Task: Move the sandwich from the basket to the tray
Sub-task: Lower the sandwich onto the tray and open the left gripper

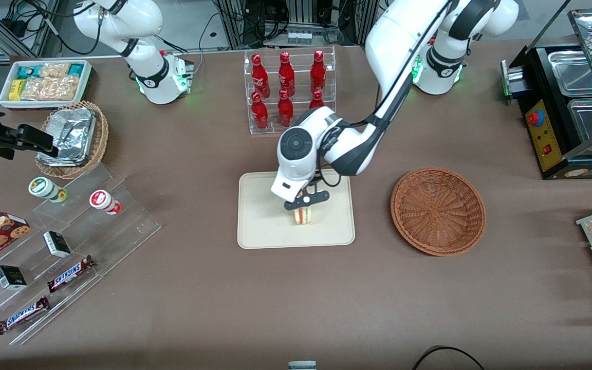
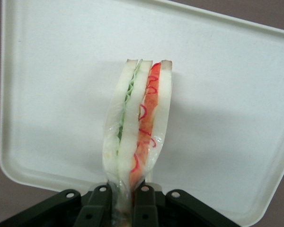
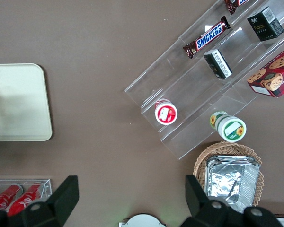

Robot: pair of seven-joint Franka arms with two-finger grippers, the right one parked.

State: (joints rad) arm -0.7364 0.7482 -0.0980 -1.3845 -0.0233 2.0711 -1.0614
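Gripper [image 1: 307, 201] over the tray [image 1: 260, 226], fingers [image 2: 100, 208] clamped on the sandwich [image 2: 138, 125]. Sandwich stands on edge between them, over the tray's middle. Basket [image 1: 438, 210] sits beside the tray, empty.

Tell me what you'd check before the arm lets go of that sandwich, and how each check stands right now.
1. Sandwich over the tray, not the tablecloth: ok.
2. Tool shut on the sandwich, fingers pinching one end: ok.
3. Sandwich actually resting on the tray surface: cannot tell; no view settles it.
4. Landing spot on the tray bare: ok.
5. Wicker basket holds no sandwich: ok.
6. Cola bottle rack apart from the arm's path upward: ok, likely.
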